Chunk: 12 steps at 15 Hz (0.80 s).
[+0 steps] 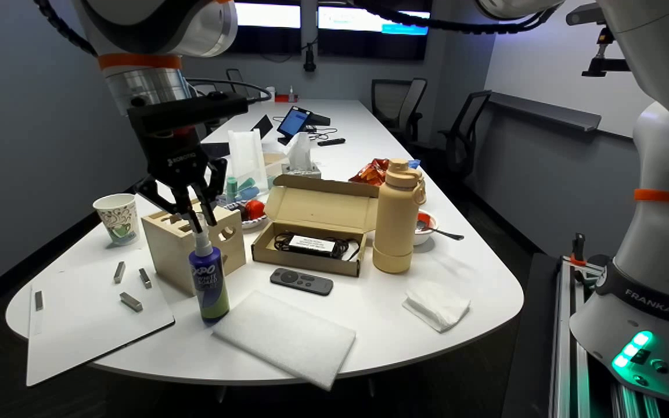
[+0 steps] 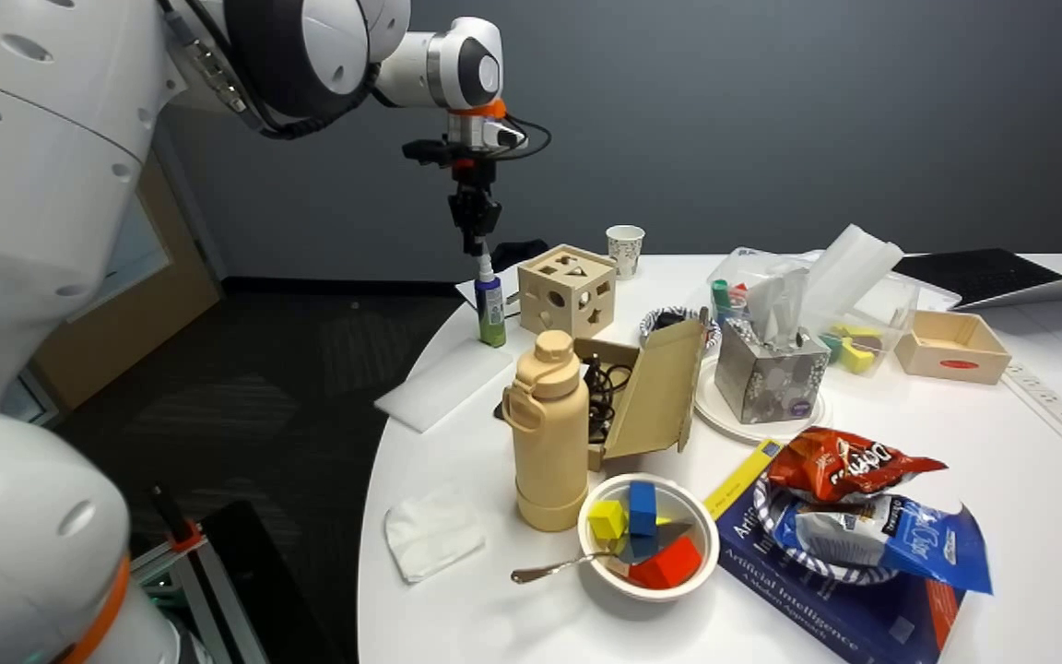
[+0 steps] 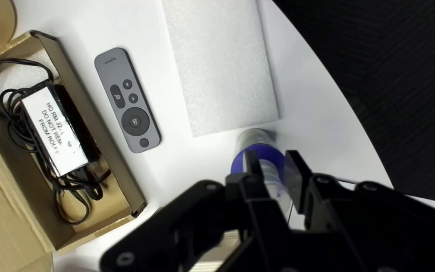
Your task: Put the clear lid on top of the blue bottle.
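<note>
Tool [image 1: 204, 225] around lid [image 3: 279, 194], bottle [image 1: 211, 290] (blue) beneath

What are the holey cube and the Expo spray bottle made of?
The shape-sorter cube looks like matte, unpainted wood: pale tan, no shine. The Expo spray bottle is probably smooth plastic, from its evenly rounded shoulder, though coated metal is possible.

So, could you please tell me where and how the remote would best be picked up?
I'd come straight down and grip the remote across its middle, closing on the two long edges. It lies flat and is long and narrow, so its width looks the easier span. The table shows along both long edges, though the cardboard box runs beside one.
</note>
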Tool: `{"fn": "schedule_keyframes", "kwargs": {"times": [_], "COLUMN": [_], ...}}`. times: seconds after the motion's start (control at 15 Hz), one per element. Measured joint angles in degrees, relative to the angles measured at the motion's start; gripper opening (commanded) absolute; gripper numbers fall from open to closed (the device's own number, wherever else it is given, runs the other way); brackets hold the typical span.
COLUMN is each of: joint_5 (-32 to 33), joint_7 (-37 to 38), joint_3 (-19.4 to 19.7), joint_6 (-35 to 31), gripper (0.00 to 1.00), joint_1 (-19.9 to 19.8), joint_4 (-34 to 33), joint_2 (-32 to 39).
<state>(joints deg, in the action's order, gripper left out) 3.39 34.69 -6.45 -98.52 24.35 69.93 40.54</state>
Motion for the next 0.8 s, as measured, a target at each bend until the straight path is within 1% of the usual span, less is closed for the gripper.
{"fn": "schedule_keyframes", "kwargs": {"times": [0.07,0.13,0.2,0.27,0.33,0.4,0.47,0.6,0.67,0.8], "joint_5": [0.0,0.0,0.0,0.0,0.0,0.0,0.0,0.0,-0.01,-0.01], "joint_7": [0.0,0.0,0.0,0.0,0.0,0.0,0.0,0.0,0.0,0.0], "joint_3": [0.04,0.07,0.09,0.09,0.1,0.1,0.1,0.1,0.1,0.13], "joint_6": [0.0,0.0,0.0,0.0,0.0,0.0,0.0,0.0,0.0,0.0], "gripper": [0.06,0.18,0.47,0.45,0.47,0.53,0.62,0.76,0.84,0.99], "joint_1": [0.0,-0.01,-0.01,-0.02,-0.03,-0.03,-0.04,-0.04,-0.05,-0.07], "joint_4": [-0.11,-0.26,-0.41,-0.6,-0.75,-0.9,-1.0,-1.09,-1.15,-1.29], "joint_2": [0.19,0.4,0.6,0.81,0.98,1.11,1.18,1.18,1.18,1.18]}}
